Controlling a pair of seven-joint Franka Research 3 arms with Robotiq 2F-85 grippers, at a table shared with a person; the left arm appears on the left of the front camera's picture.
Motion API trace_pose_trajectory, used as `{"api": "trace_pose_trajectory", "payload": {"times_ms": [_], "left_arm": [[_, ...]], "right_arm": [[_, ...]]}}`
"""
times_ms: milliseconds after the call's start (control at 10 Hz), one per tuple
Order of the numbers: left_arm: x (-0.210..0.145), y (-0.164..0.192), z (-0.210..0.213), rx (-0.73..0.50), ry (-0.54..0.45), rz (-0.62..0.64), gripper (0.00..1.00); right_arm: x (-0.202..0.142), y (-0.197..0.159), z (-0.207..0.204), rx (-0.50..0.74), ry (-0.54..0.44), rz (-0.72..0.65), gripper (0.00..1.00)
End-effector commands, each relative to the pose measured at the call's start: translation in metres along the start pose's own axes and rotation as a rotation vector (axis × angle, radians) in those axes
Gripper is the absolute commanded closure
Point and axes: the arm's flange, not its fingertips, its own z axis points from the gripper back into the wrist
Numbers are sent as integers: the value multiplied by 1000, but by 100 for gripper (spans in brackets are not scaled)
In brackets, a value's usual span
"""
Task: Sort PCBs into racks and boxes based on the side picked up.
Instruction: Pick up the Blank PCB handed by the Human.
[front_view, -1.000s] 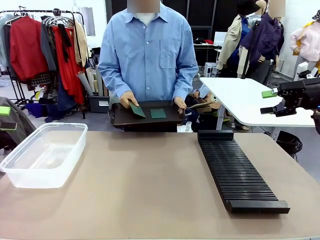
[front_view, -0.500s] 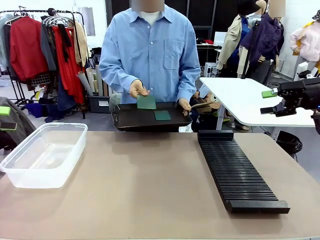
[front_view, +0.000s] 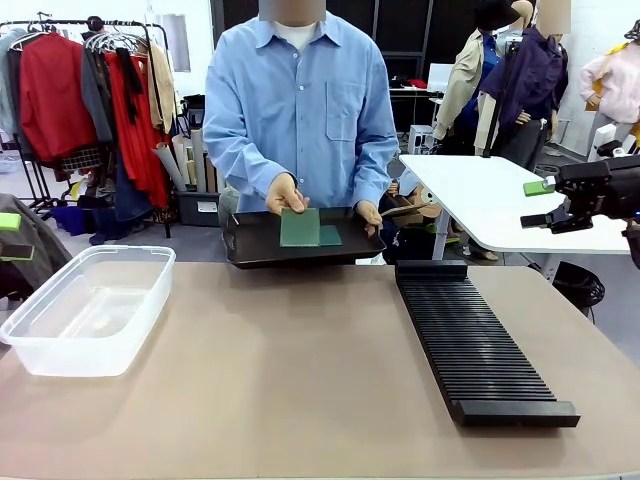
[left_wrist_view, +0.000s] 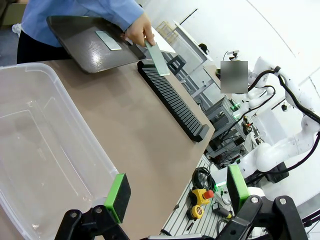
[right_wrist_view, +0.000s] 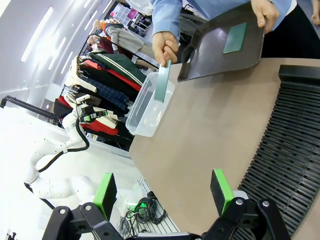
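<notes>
We see tray (front_view: 255, 252) holding one small board (front_view: 331, 236); person's hand (front_view: 285, 193) pinches larger board (front_view: 299, 227) beside it. Wrist views give us left gripper (left_wrist_view: 176, 173), right gripper (right_wrist_view: 162, 174), fingers spread.

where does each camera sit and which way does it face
Front view: fixed on the robot's side, facing across the table at the person holding a PCB and the tray; left gripper and right gripper at the edges.
Left wrist view: on the left arm at the box end, looking along its open fingers toward the rack.
Right wrist view: on the right arm by the rack, looking along its open fingers toward the box.
Shared: both wrist views show PCB, tray, rack, box.
</notes>
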Motion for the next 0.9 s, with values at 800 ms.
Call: {"api": "trace_pose_trajectory", "payload": {"times_ms": [800], "left_arm": [[37,28,-15,-107,-43,50,0]], "right_arm": [[1,1,0,8,-1,2,0]]}}
